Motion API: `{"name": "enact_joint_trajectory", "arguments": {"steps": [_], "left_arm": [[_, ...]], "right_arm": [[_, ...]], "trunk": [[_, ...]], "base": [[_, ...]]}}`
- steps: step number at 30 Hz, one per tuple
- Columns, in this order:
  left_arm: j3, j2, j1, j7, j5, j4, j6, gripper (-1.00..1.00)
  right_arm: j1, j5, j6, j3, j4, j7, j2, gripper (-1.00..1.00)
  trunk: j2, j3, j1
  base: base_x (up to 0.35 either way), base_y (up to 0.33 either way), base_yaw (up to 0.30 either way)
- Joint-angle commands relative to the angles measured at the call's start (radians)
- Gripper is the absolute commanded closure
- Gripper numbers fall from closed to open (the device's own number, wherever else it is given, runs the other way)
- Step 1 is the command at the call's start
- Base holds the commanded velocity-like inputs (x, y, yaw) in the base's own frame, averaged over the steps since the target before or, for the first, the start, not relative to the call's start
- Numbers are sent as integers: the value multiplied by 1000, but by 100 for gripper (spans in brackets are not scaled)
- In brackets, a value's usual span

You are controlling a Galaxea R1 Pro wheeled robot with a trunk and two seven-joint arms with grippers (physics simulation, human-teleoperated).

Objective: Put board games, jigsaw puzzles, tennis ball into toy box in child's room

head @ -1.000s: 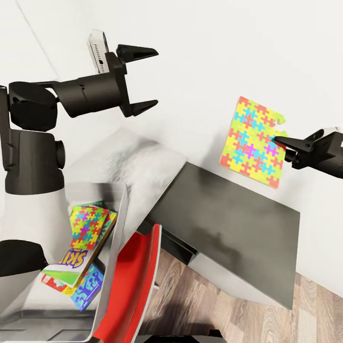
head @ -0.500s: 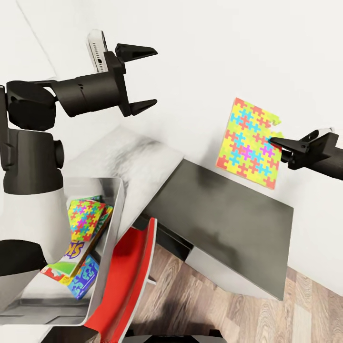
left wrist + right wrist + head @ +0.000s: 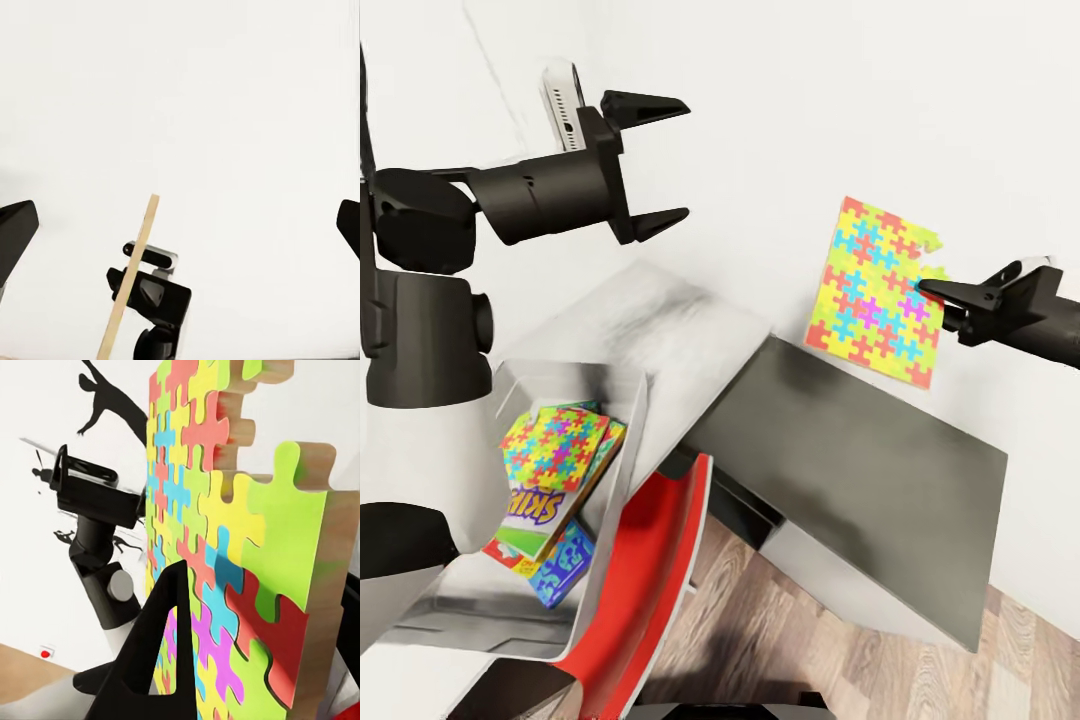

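The right claw [image 3: 935,290] pinches one jigsaw puzzle [image 3: 873,291] by its edge and holds it in the air, upright and slightly tilted, in front of the white wall [image 3: 810,110] and above the dark grey cabinet top [image 3: 860,470]. In the right wrist view the same puzzle [image 3: 217,532] stands on edge between the two black fingers [image 3: 154,660], its coloured face turned toward the near finger and its plain wood-coloured edge visible. In the left wrist view it appears edge-on as a thin tan strip [image 3: 133,277] with the right claw behind it.

The left claw [image 3: 660,160] is raised near the wall, fingers spread wide, holding nothing.

The toy box [image 3: 622,440], light grey with thin walls, sits on the pale surface [image 3: 660,330] at lower left. Inside it lie a second jigsaw puzzle [image 3: 555,445] on top of the white-and-green Skip-Bo game [image 3: 540,510], with a blue game box [image 3: 563,570] partly beneath them. A red chair [image 3: 650,570] stands just beside the box wall, over the wood-plank floor [image 3: 810,660].
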Motion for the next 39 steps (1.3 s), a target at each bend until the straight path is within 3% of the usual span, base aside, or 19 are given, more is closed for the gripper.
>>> {"name": "enact_joint_trajectory", "arguments": {"steps": [1,6,8,9,13,14,17,18,22,27,39], "left_arm": [[0,0,-1,8,8,0,0,-100],[0,2,-1,9,8,0,0,-100],[1,3,0,9,8,0,0,-100],[1,3,0,9,8,0,0,-100],[11,6,3,8,8,0,0,-100],[11,6,3,8,8,0,0,-100],[19,7,5,8,8,0,1,-100],[19,7,5,8,8,0,1,-100],[25,7,8,8,8,0,1,-100],[26,6,12,8,8,0,1,-100],[27,6,13,8,8,0,0,-100]], "right_arm": [[-1,8,1,2,1,10,-1,100],[-55,-32,1,48,1,-61,3,100],[-82,-77,1,74,2,-113,11,100],[-82,-77,1,74,2,-113,11,100],[-121,-192,1,116,2,-256,51,100],[-121,-192,1,116,2,-256,51,100],[-135,-273,1,131,2,-376,87,100],[-135,-273,1,131,2,-376,87,100],[-144,-330,1,139,2,-485,119,100],[-148,-349,1,142,2,-530,133,100],[-151,-349,1,144,2,-557,140,100]], "trunk": [[-2,-2,1],[-2,-2,1],[-2,-2,1],[-2,-2,1],[-2,-2,1],[-2,-2,1],[-2,-2,1],[-2,-2,1],[-2,-2,1],[-2,-2,1],[-2,-2,1]], "base": [[-2,-2,265],[-1,-1,279],[-1,-1,287],[-1,-1,288],[0,0,292],[0,0,293],[0,0,295],[0,0,296],[0,0,296],[0,0,259],[-94,-88,93]]}}
